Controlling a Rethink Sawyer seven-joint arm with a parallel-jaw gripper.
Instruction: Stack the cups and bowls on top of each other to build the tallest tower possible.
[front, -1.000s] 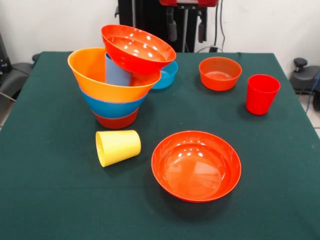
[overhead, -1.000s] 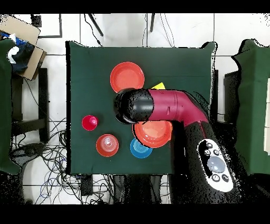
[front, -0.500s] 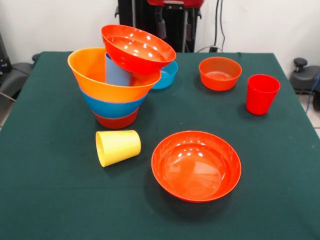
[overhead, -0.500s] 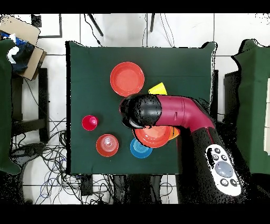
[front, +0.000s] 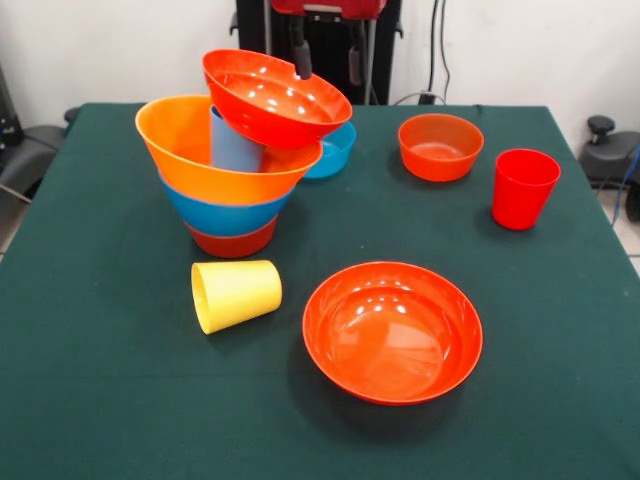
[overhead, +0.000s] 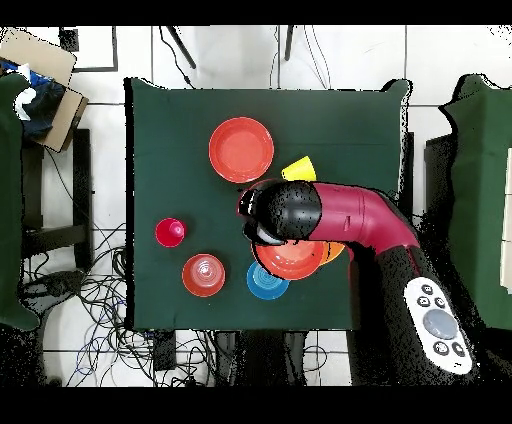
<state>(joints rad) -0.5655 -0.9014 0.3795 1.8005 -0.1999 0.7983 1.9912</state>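
Gripper hangs open just above tower's tilted top bowl.

Bright, even light falls from above; white glare spots dot the glossy tilted red-orange bowl just below the jaws and the wide bowl well forward of them, with soft shadows on the green cloth
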